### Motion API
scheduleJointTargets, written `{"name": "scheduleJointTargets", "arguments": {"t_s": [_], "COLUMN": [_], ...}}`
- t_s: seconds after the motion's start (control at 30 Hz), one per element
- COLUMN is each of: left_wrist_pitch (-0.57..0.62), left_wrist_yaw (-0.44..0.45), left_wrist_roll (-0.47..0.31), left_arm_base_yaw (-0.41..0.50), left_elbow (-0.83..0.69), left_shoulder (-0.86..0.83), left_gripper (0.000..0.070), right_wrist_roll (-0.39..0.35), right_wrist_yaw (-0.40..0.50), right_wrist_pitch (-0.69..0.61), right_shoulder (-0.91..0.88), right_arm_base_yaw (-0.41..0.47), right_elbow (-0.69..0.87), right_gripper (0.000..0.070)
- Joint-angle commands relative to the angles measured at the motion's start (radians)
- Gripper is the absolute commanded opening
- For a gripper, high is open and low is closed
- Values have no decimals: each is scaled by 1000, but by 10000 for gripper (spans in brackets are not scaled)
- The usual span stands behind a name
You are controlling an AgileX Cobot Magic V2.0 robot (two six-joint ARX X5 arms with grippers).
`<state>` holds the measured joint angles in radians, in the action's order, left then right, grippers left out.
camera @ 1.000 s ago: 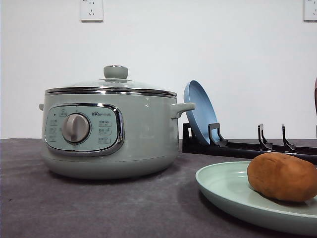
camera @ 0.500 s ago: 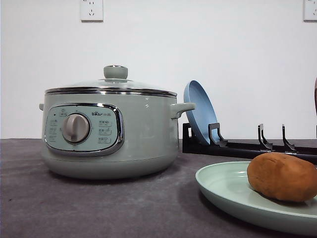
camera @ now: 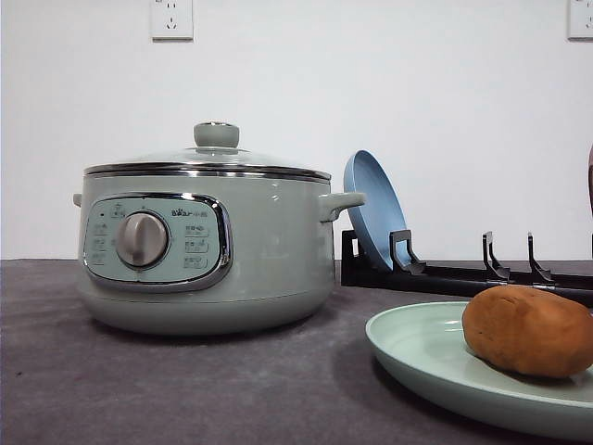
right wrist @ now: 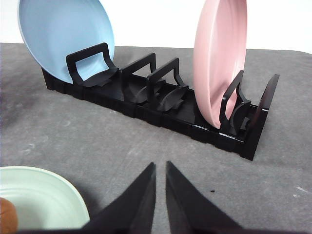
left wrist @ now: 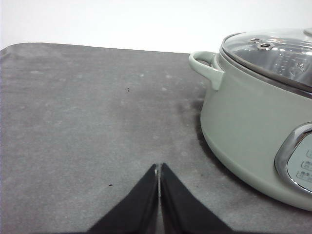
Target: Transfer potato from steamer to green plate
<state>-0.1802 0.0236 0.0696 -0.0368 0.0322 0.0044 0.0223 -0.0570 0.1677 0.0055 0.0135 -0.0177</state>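
Observation:
The orange-brown potato [camera: 528, 330] lies on the pale green plate [camera: 417, 357] at the front right of the table. To its left stands the sage-green steamer [camera: 269, 250] with its glass lid on. In the left wrist view my left gripper [left wrist: 159, 169] is shut and empty over bare table, with the steamer [left wrist: 243, 117] off to one side. In the right wrist view my right gripper [right wrist: 161, 165] has its fingers almost together, a thin slit between them and nothing held. It hovers beside the green plate [right wrist: 44, 200], where a sliver of the potato [right wrist: 5, 212] shows at the frame's edge.
A black dish rack [camera: 445, 276] stands behind the green plate, holding an upright blue plate [camera: 372, 209]. The right wrist view shows the rack [right wrist: 146, 105] with the blue plate [right wrist: 63, 39] and a pink plate [right wrist: 219, 63]. A dark grey mat covers the table.

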Motion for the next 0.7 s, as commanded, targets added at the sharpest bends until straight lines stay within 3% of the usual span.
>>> {"name": "scheduleJointTargets", "arguments": {"t_s": [0.0, 0.67], "left_wrist_pitch": [-6, -6], "left_wrist_yaw": [-6, -6], "left_wrist_roll": [-5, -5], "left_arm_base_yaw": [1, 1], "left_elbow": [-20, -20], "left_shoulder": [-1, -1], "left_gripper": [0, 0], "right_wrist_roll": [-8, -8], "right_wrist_yaw": [-2, -2], "right_wrist_pitch": [-10, -10], "right_shoulder": [-2, -2], "right_arm_base_yaw": [1, 1], "right_elbow": [6, 6], "right_gripper": [27, 27]}}
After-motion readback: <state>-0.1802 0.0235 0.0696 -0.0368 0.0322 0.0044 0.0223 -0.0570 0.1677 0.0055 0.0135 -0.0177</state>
